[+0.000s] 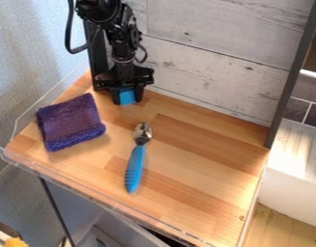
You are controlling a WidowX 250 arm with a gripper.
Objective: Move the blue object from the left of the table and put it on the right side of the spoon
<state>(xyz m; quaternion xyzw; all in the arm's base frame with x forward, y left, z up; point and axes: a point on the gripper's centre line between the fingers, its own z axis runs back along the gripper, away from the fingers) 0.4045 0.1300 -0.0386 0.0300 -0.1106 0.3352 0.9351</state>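
Note:
At the back left of the table, the black gripper (127,100) hangs low over the wood, shut on the blue object (127,96). One finger stands against each side of this small block, and the gripper body hides its top. Whether the block touches the wood I cannot tell. The spoon (135,167) lies near the middle of the table, in front of the gripper and slightly to its right. Its metal bowl points to the back and its blue handle to the front.
A folded purple cloth (70,122) lies on the left of the table (205,178), left of the spoon. A whitewashed plank wall (212,58) rises along the back edge. Clear low guards line the left and front edges. Bare wood extends right of the spoon.

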